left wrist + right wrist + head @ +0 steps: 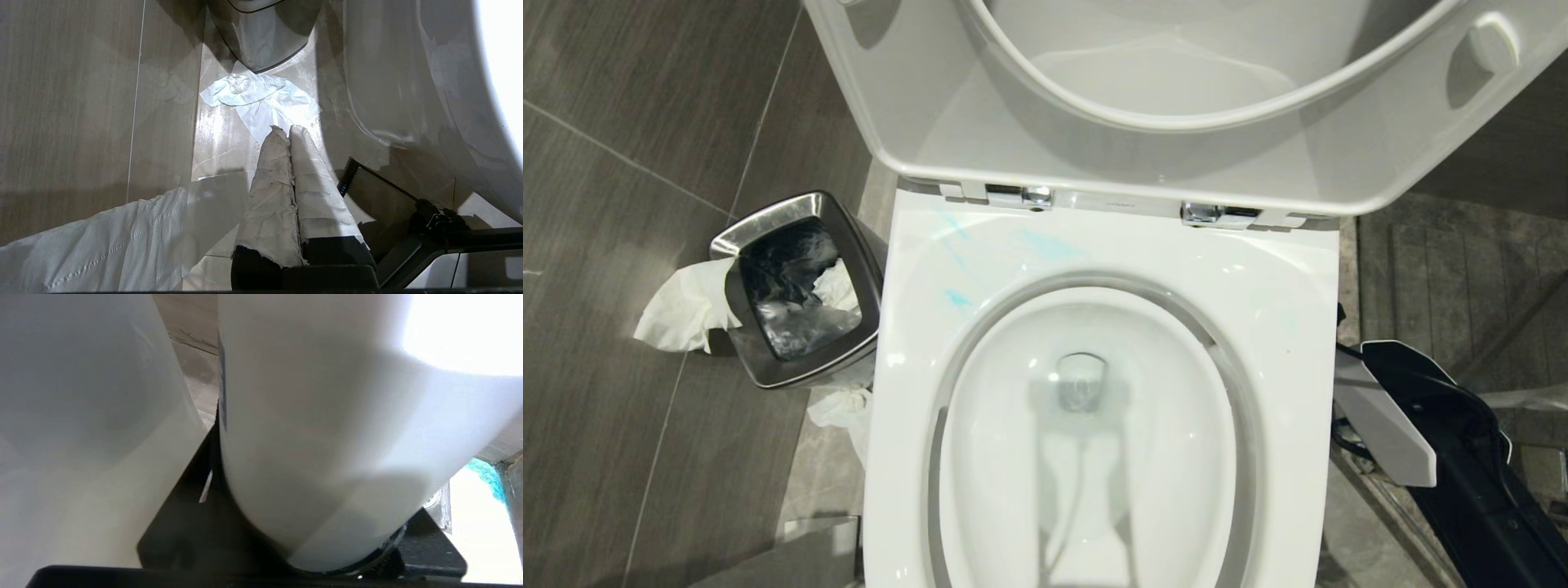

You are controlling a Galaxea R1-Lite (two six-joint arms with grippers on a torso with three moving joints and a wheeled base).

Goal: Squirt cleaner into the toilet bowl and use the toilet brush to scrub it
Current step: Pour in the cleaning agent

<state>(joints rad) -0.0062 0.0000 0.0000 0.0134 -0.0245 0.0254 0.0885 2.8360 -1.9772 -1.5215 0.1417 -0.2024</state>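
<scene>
The toilet bowl [1282, 278] fills the middle of the head view, its seat and lid [931, 106] tipped up. Pale blue smears of cleaner [957, 299] streak the rim's back left. My right arm [1421, 408] reaches down beside the bowl's right side, and its gripper is hidden there. A smooth white rounded thing [310, 449] fills the right wrist view close to the camera; I cannot tell whether it is the toilet brush. My left gripper [286, 128] hangs shut and empty over the floor left of the bowl [408, 81], its paper-wrapped fingers [269, 183] pressed together.
A small steel bin [768, 367] with a dark liner stands left of the toilet. White tissue [682, 310] hangs over its edge, and more tissue [261, 98] lies on the floor by its foot. Something turquoise [488, 475] shows at the edge of the right wrist view.
</scene>
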